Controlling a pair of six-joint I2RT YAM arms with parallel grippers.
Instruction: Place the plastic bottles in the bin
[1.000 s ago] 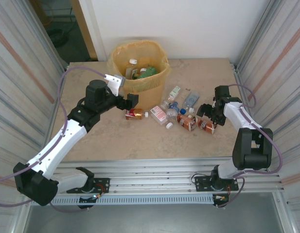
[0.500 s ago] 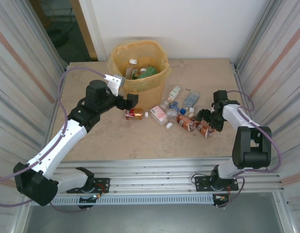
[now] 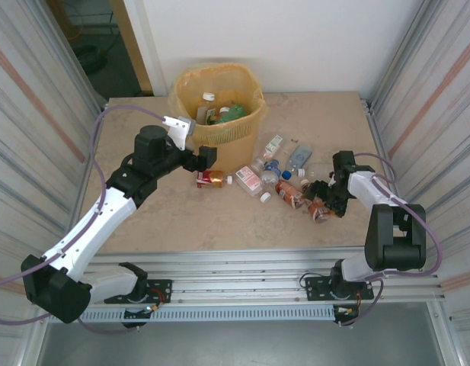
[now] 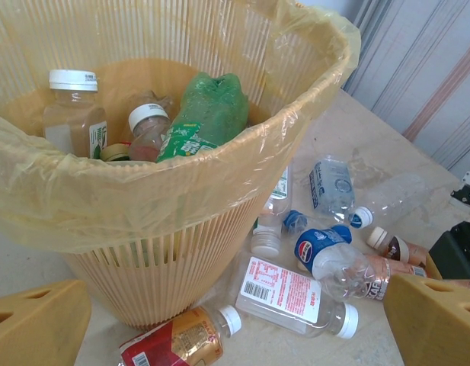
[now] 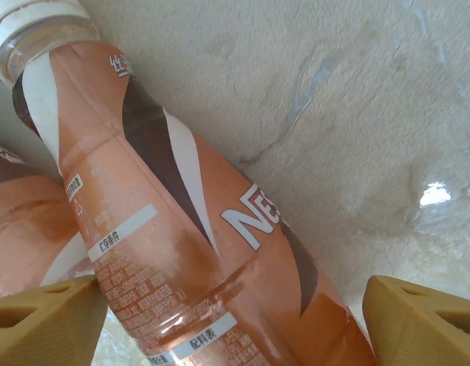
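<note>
Right tool (image 3: 324, 200) has dropped at 3 o'clock, wide astride a brown-label bottle (image 5: 181, 229), no grip yet. Left tool (image 4: 235, 324) wide, empty. Several bottles in bin (image 3: 236, 143); about eight left on table (image 3: 181, 221).

The beige, marbled table (image 3: 181, 217) carries a yellow bin (image 3: 228, 143) standing near its far edge. Bottles lie on their sides by the bin's foot and off to its right: a red-labelled bottle (image 3: 210, 179) nearest, a clear bottle (image 3: 250, 181) with a red-and-white label, several more clear ones, then two brown-labelled bottles (image 3: 292, 192) side by side.
</note>
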